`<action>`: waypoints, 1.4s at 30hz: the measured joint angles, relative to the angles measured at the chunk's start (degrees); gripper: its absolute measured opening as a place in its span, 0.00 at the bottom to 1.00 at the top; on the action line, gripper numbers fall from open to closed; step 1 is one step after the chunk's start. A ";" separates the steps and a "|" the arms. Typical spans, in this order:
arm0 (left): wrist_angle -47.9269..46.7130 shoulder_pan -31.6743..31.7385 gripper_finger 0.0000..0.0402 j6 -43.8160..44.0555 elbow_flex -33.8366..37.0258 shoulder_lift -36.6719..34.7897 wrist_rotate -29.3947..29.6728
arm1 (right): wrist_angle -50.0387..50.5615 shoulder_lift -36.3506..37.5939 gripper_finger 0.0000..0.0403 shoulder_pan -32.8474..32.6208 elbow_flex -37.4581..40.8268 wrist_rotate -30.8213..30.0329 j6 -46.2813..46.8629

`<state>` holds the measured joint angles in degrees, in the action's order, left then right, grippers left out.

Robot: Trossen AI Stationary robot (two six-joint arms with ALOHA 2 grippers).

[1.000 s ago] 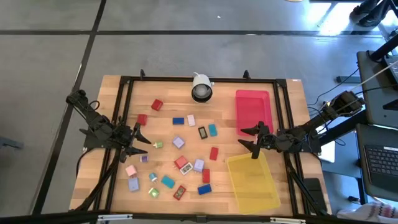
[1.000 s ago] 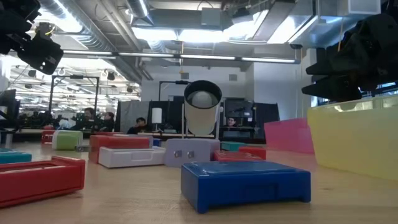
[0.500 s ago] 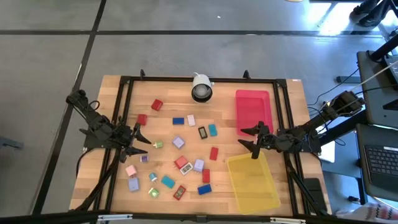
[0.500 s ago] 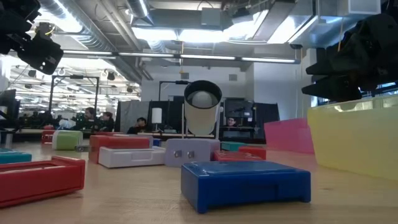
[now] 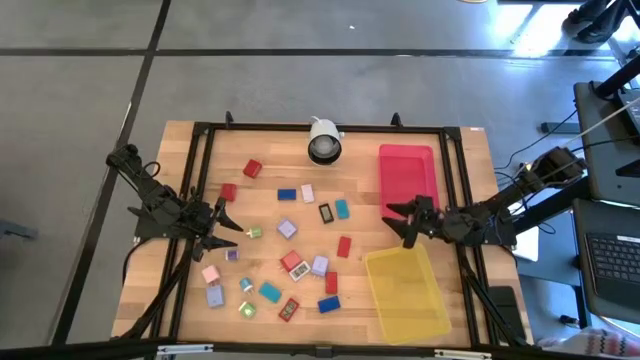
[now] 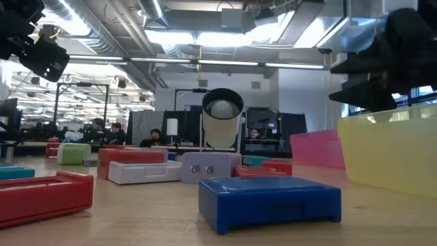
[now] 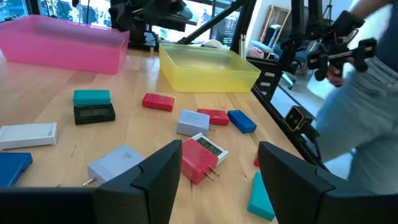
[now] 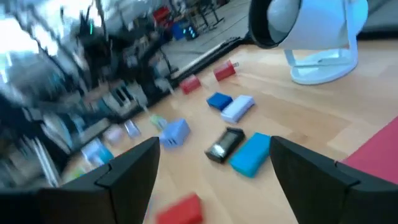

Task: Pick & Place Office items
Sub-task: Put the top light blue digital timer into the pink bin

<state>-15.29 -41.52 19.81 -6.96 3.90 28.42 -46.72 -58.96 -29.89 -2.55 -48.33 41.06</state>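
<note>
Wooden table from above: the small coloured blocks lie scattered across its middle, between the two arms. The left gripper hovers at their left edge, fingers apart and empty; the right gripper hangs spread and empty between the red tray and the yellow tray. At table height, a blue block lies nearest. The left wrist camera shows a red block between its parted fingers, untouched. The right wrist camera shows blocks lying beyond wide fingers.

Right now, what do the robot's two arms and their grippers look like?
Both arms are dark, almost black, slim and jointed. The left gripper and right gripper each end in two pointed black fingers; up close the left fingers look broad, flat and matte. Black cables trail behind the right arm.
</note>
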 joint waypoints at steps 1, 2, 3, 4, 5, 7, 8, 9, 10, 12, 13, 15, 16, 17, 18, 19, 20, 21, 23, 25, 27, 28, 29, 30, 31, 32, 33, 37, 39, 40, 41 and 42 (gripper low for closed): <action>0.02 0.00 0.52 0.00 0.00 -0.02 0.00 | 0.01 0.00 0.76 0.37 -0.68 -0.88 2.63; 0.00 -0.02 0.52 0.00 0.00 0.00 0.01 | 0.04 -0.02 0.76 0.75 -1.40 -1.97 5.16; 0.00 0.00 0.52 0.00 0.00 -0.02 0.00 | 0.03 -0.01 0.76 1.09 -2.21 -3.06 7.60; 0.02 -0.02 0.52 0.00 -0.02 -0.02 0.02 | 0.03 -0.02 0.76 1.43 -3.16 -4.29 10.07; 0.02 -0.02 0.52 0.00 0.00 0.00 0.02 | 0.03 -0.02 0.76 1.75 -4.08 -5.68 12.31; 0.01 -0.02 0.52 0.00 0.00 -0.01 0.01 | 0.04 -0.01 0.76 2.46 -6.03 -8.32 15.17; 0.00 -0.02 0.52 0.00 -0.01 -0.02 0.02 | 0.05 -0.01 0.76 2.82 -7.07 -9.54 15.31; 0.02 -0.01 0.52 0.00 0.00 0.00 0.02 | 0.03 -0.01 0.76 3.13 -8.09 -10.49 15.02; 0.00 -0.02 0.52 0.00 0.00 -0.02 0.02 | 0.04 -0.01 0.76 3.35 -9.08 -11.01 14.22; 0.00 0.00 0.52 0.00 0.00 -0.01 0.00 | 0.89 0.00 0.76 3.70 -11.28 -11.26 11.33; 0.00 0.00 0.52 0.00 0.00 0.00 0.02 | 1.60 -0.01 0.76 3.84 -12.45 -11.26 9.03; 0.01 -0.02 0.52 0.00 -0.01 -0.02 0.02 | 3.29 -0.02 0.76 4.00 -14.36 -11.22 3.12; 0.00 -0.01 0.52 0.00 0.00 -0.01 0.02 | 4.11 -0.02 0.76 4.07 -15.30 -11.28 -0.43; 0.00 -0.01 0.52 0.00 -0.01 -0.01 0.02 | 4.62 -0.02 0.76 4.20 -16.21 -11.57 -3.75; 0.01 -0.01 0.52 0.00 -0.01 -0.02 0.01 | 4.79 -0.02 0.76 4.35 -17.03 -12.24 -6.82; 0.00 -0.01 0.52 0.00 0.00 0.00 0.02 | 4.79 -0.02 0.76 4.69 -17.78 -12.85 -9.66; 0.02 -0.02 0.52 0.00 -0.02 0.00 0.02 | 4.79 -0.02 0.76 5.19 -18.61 -13.20 -12.35; 0.00 0.00 0.52 0.00 0.00 0.00 0.02 | 4.77 -0.02 0.76 5.76 -19.45 -13.34 -15.03; 0.01 -0.02 0.52 0.00 0.00 0.00 0.02 | 4.79 -0.02 0.76 6.80 -21.12 -13.34 -19.89; 0.00 -0.01 0.52 0.00 -0.01 -0.01 0.01 | 4.77 -0.02 0.76 7.64 -22.87 -13.32 -23.05; 0.01 -0.01 0.52 0.00 0.00 -0.02 0.00 | 4.79 -0.02 0.76 8.50 -24.28 -13.21 -24.93; 0.01 0.00 0.52 0.00 0.00 -0.02 0.02 | 4.78 -0.02 0.76 8.85 -24.94 -13.20 -25.49; 0.01 -0.01 0.52 0.00 -0.01 0.00 0.02 | 4.79 -0.02 0.76 9.18 -25.55 -13.21 -25.89; 0.01 -0.01 0.52 0.00 0.00 0.00 0.02 | 4.79 -0.02 0.76 9.53 -26.09 -13.12 -26.17; 0.00 -0.02 0.52 0.00 0.00 0.00 0.02 | 4.79 -0.02 0.76 9.92 -26.50 -12.46 -26.39; 0.00 0.00 0.52 0.00 -0.02 -0.02 0.00 | 4.79 -0.02 0.76 10.33 -26.83 -11.46 -26.55; 0.01 0.00 0.52 0.00 0.00 -0.02 0.02 | 4.80 -0.02 0.76 10.73 -27.11 -10.60 -26.54; 0.00 0.00 0.52 0.00 0.00 -0.02 0.01 | 4.80 -0.02 0.76 12.55 -27.58 -7.00 -26.56; 0.02 0.00 0.52 0.00 0.00 0.00 0.02 | 4.81 -0.02 0.76 13.52 -27.58 -4.53 -26.56; 0.02 -0.02 0.52 0.00 0.00 0.00 0.02 | 4.79 -0.02 0.76 14.02 -27.58 -3.37 -26.56; 0.01 0.00 0.52 0.00 0.00 -0.01 0.01 | 4.81 -0.02 0.76 14.55 -27.58 -2.47 -26.54; 0.01 0.00 0.52 0.00 -0.02 -0.02 0.02 | 4.81 -0.02 0.76 15.15 -27.58 -1.77 -26.17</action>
<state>-15.27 -41.52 19.81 -6.98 3.88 28.45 -41.91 -58.98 -14.75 -30.13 -50.10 14.89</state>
